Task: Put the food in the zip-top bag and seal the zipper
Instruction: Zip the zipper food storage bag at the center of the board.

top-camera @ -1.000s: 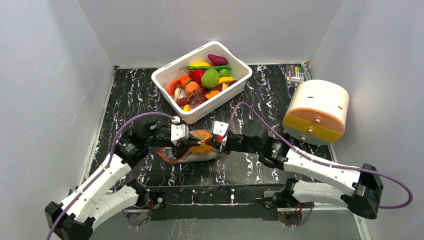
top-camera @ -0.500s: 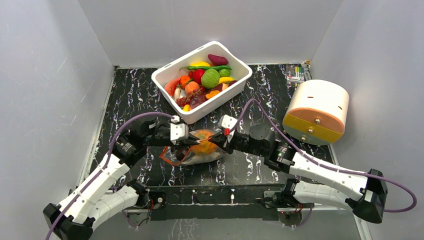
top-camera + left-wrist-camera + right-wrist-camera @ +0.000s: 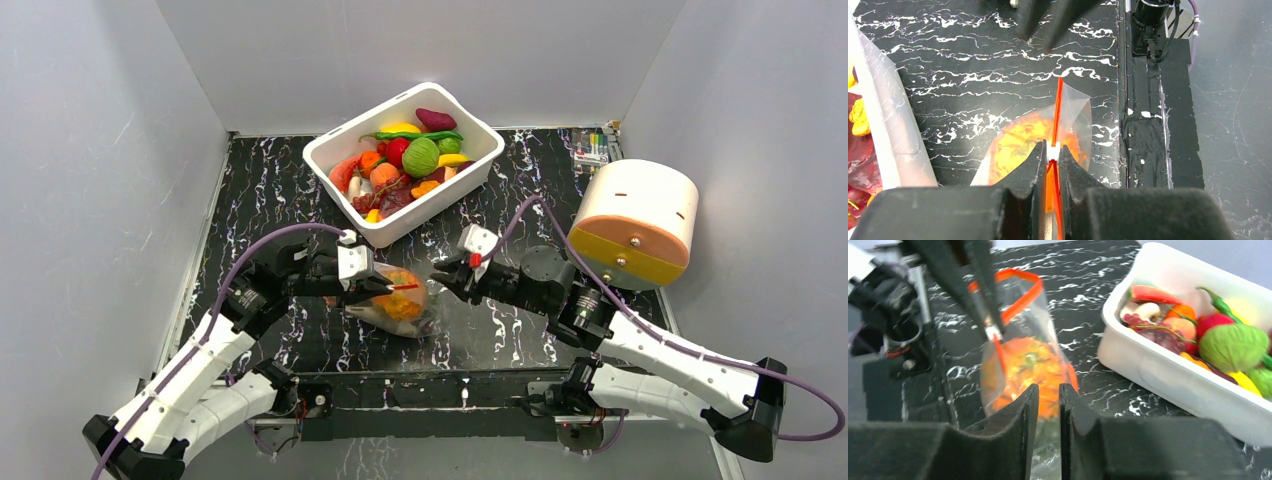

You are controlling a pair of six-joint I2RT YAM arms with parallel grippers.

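The zip-top bag (image 3: 405,312) hangs from the left gripper above the table (image 3: 270,185) between the two arms, on the near side of the white tub (image 3: 440,200), with orange food (image 3: 400,300) inside it. The left gripper (image 3: 383,288) is clamped on the zipper (image 3: 405,286), whose long axis runs left to right, straight out from those jaws toward the right gripper (image 3: 443,277). That gripper sits just right of the strip's free end, apart from the plastic. Its jaws are drawn narrow, with nothing between them that I can make out. It is the nearer arm to that end, so any regrasp there looks like its job. The left wrist view shows a small white slider (image 3: 1052,151) pinched at the fingertips and the strip ahead running as one line. Only the right wrist view shows the strip behind the left jaws gaping in a loop, so the mouth seems unsealed there.
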